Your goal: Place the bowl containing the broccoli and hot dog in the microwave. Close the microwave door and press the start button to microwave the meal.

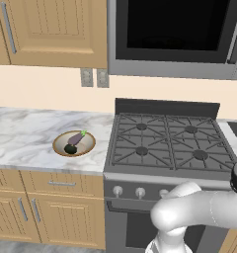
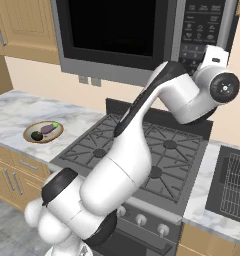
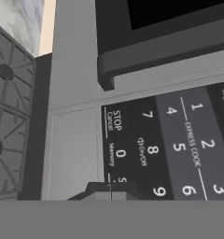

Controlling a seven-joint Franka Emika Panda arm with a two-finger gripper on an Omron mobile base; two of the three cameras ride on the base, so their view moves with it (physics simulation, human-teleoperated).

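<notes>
Gripper | fingers together, holding nothing | microwave above stove, microwave door closed | keypad directly ahead of fingertips; start button probably just at them, partly hidden | bowl on counter left of stove.

Both base cams face stove from L/R, sharing it; hand cam close on microwave keypad.
</notes>
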